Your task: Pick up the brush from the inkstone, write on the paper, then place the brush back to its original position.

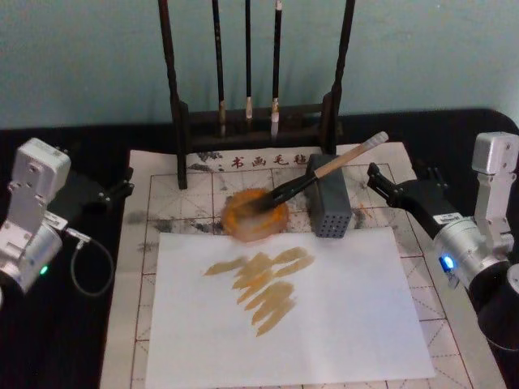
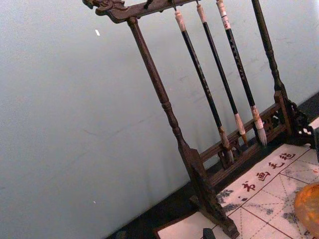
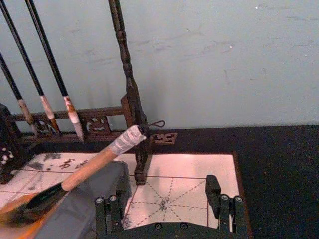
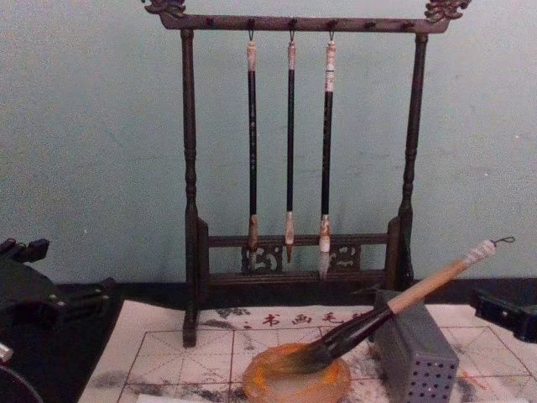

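The right gripper (image 1: 379, 180) sits open just right of the brush's (image 1: 324, 172) white end, apart from it. It should close squarely on the tan handle above the grey block (image 1: 328, 207), then lift gently. The brush tip rests in the inkstone (image 1: 255, 215). The left gripper (image 1: 120, 188) is parked at the paper's (image 1: 195, 174) left edge; it is open.

Dark wooden brush stand (image 2: 197, 164) against a pale blue-green wall (image 2: 75, 124), three thin brushes (image 2: 219, 94) hanging from its top rail, red-gridded paper (image 2: 269, 191) below, orange inkstone (image 2: 309, 206) at the frame edge.
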